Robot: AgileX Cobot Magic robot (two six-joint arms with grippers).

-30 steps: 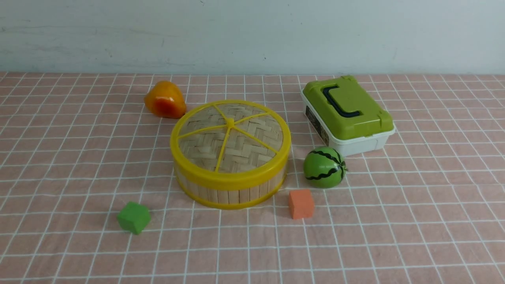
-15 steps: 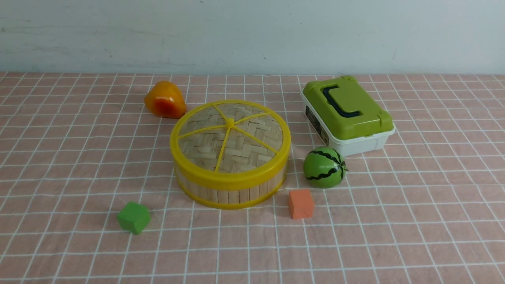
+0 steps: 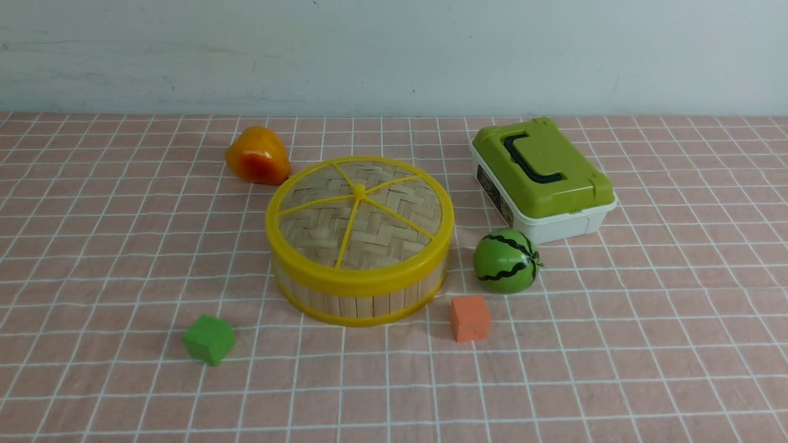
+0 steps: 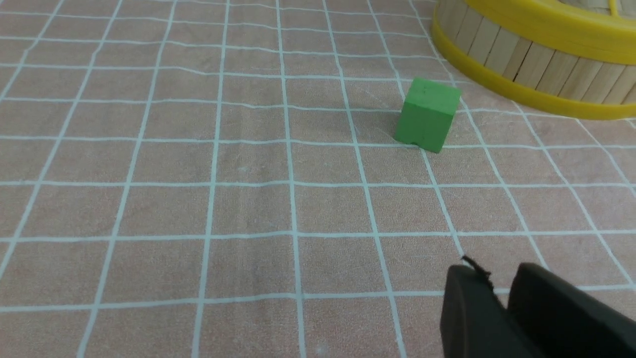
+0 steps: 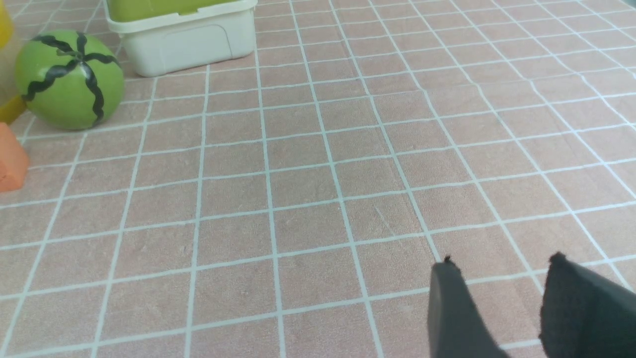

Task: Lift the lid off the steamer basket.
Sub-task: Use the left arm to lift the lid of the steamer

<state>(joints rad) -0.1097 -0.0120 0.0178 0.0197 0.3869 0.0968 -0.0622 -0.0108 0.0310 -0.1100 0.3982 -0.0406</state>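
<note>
The steamer basket point(image 3: 360, 301) stands mid-table, with a bamboo-slat wall and yellow rims. The lid point(image 3: 360, 209) sits closed on top of it, woven bamboo with a yellow rim, spokes and a small centre knob. Neither gripper shows in the front view. In the left wrist view my left gripper point(image 4: 497, 271) is low over the cloth, its jaws slightly apart and empty, with the basket wall point(image 4: 526, 59) far ahead. In the right wrist view my right gripper point(image 5: 502, 263) has its jaws apart and empty, over bare cloth to the right of the basket.
A green cube point(image 3: 209, 338) lies front-left of the basket and an orange cube point(image 3: 470, 317) front-right. A toy watermelon point(image 3: 506, 260) sits to its right. A white box with a green lid point(image 3: 542, 175) stands back right, and an orange-yellow fruit point(image 3: 257, 155) back left.
</note>
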